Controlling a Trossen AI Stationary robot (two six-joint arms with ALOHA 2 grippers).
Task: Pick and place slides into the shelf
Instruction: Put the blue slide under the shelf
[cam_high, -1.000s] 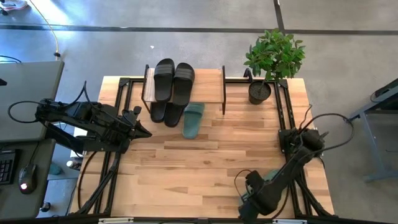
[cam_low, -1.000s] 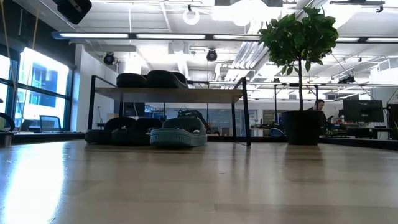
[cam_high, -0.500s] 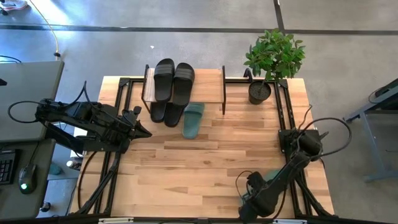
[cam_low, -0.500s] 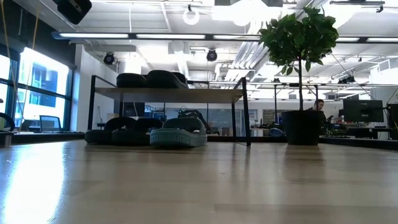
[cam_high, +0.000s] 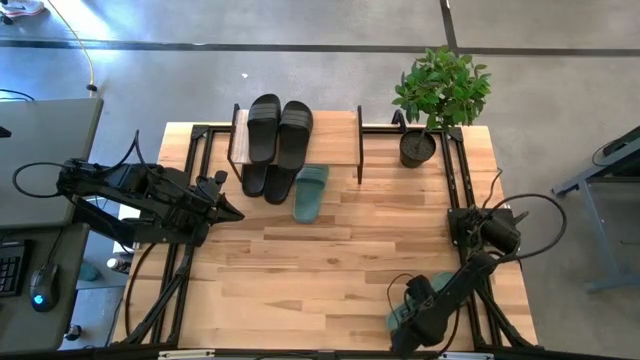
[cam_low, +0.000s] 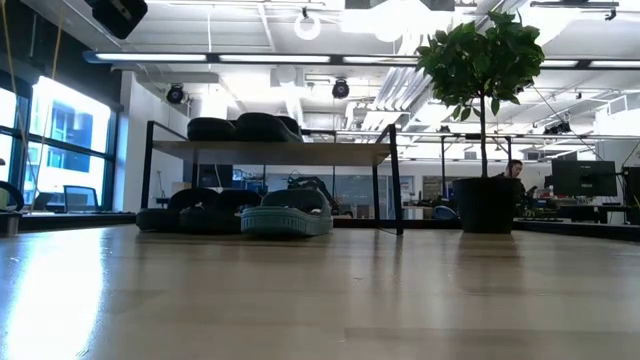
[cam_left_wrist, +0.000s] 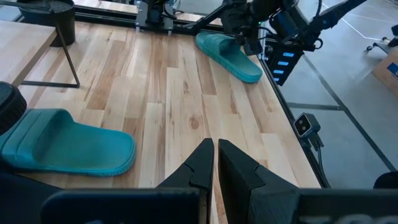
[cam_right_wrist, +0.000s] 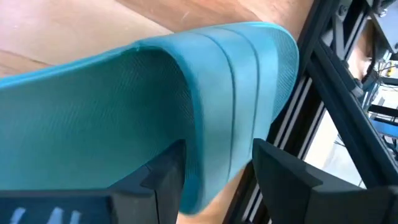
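The shelf (cam_high: 335, 140) stands at the table's far side. Two black slides (cam_high: 280, 125) lie on its plank, and two more (cam_low: 190, 212) rest on the table under it. One green slide (cam_high: 310, 192) lies sole down just in front of it. The other green slide (cam_left_wrist: 227, 53) lies at the near right corner. My right gripper (cam_right_wrist: 217, 180) is open right over it, slanting down, with the edge of the strap (cam_right_wrist: 208, 124) between its fingers. My left gripper (cam_left_wrist: 214, 162) is shut on nothing and hovers at the table's left edge. My right gripper's fingers (cam_right_wrist: 286, 180) stand on either side of the green slide's strap edge (cam_right_wrist: 205, 168), coming from above at a slant. I cannot tell whether they touch it. The slide lies on the table.
A potted plant (cam_high: 440, 95) stands at the far right corner. Black frame rails (cam_high: 465, 190) run along the table's left and right sides, the right one close beside the near green slide. Bare wood lies across the middle of the table (cam_high: 330, 260).
My right gripper has come down toward the green slide at the near right corner, tipping more steeply downward. The slides by the shelf have kept their places.
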